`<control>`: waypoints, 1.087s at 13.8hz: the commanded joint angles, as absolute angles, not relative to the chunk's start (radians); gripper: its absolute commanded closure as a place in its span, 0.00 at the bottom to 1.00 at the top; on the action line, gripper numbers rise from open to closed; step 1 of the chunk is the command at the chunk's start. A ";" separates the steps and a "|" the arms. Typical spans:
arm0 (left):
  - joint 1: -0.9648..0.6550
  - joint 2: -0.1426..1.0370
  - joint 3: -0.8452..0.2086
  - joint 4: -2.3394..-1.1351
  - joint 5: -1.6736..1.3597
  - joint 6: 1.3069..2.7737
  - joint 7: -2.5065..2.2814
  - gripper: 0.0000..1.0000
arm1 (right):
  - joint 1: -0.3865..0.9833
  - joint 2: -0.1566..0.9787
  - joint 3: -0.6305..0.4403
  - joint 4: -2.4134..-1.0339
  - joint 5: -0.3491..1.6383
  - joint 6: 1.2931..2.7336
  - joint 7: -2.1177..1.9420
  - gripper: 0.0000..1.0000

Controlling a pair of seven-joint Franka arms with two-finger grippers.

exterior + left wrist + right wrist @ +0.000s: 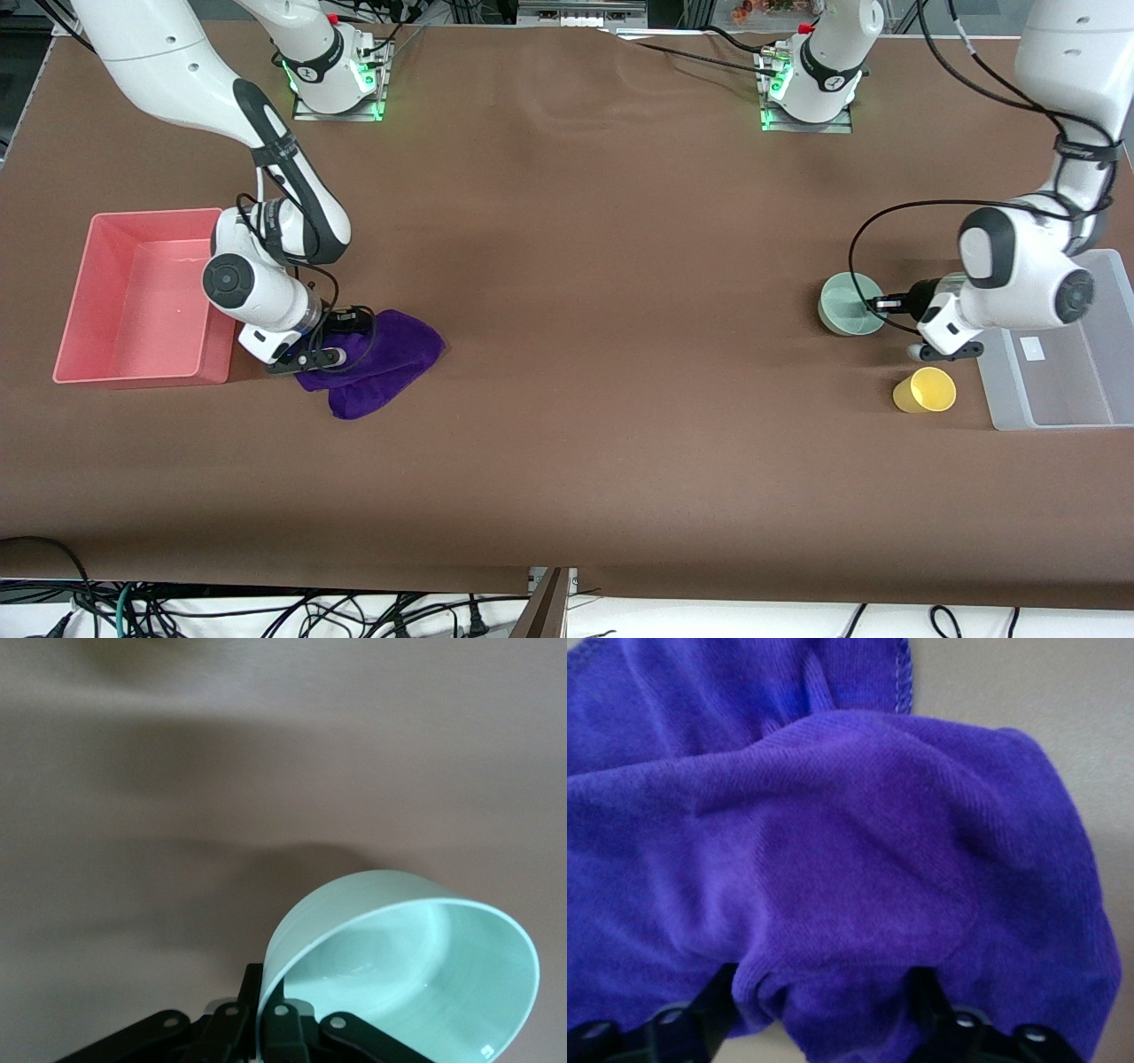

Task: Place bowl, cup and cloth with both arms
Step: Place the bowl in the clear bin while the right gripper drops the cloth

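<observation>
Front view: right gripper (330, 341) is down on the purple cloth (381, 359), which lies on the table just beside the pink bin (80, 292) at the right arm's end; that bin is probably where the cloth goes, so the short carry makes sense. Left gripper (890, 304) sits at the rim of the mint bowl (849, 304), beside the clear tray (1107, 292); the yellow cup (924, 390) stands upright nearer the camera, untouched. Left wrist view: fingers (282, 1028) straddle the bowl (416, 966) wall, one inside and one outside, clamped on the rim, bowl tilted as if lifted. Right wrist view: jaws apart, with a raised fold of cloth (850, 868) bunched between the fingers (700, 1014); pinch not yet made, judging by the gap.
</observation>
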State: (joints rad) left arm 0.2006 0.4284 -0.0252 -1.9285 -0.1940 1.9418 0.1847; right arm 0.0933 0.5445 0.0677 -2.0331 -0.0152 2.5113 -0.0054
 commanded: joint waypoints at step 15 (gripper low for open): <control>0.584 0.727 -0.006 -1.431 0.187 2.072 0.710 1.00 | 0.052 0.350 -0.064 -1.341 -0.017 1.346 -0.260 1.00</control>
State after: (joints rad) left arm 0.5703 0.6788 0.0048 -1.4832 0.1733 2.0370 0.6940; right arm 0.0690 0.3381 0.0000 -1.4236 -0.0174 1.4708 -0.1534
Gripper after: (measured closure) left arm 0.969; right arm 0.925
